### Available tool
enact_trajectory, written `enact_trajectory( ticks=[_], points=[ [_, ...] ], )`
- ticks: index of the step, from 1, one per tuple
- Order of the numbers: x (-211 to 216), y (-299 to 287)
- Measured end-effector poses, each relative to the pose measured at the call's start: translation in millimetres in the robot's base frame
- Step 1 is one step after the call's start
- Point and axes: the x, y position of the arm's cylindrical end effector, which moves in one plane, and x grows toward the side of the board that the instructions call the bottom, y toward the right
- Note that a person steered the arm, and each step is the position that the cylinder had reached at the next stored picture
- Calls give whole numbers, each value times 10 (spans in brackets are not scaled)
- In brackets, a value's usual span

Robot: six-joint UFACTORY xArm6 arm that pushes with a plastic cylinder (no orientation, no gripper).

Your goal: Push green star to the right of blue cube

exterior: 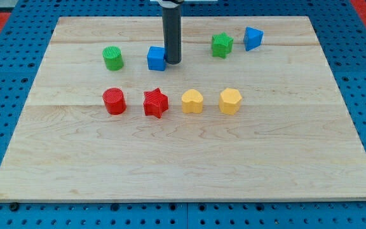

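The green star (222, 45) lies near the view's top, right of centre. The blue cube (156, 58) lies to its left, at the top centre. My tip (172, 62) stands right against the blue cube's right side, between the cube and the green star. The star is well apart from the tip, to its right and a little higher in the view.
A blue angular block (253, 38) lies just right of the green star. A green cylinder (113, 58) lies left of the cube. Below run a red cylinder (114, 101), a red star (155, 103), a yellow heart (192, 101) and a yellow hexagon (230, 100). The wooden board (183, 172) sits on a blue pegboard.
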Motion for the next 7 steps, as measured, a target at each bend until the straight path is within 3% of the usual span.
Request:
enact_trajectory(
  ticks=[1,4,6,7],
  points=[
    [22,85],
    [79,1900],
    [-917,2121],
    [-1130,1899]
  ],
)
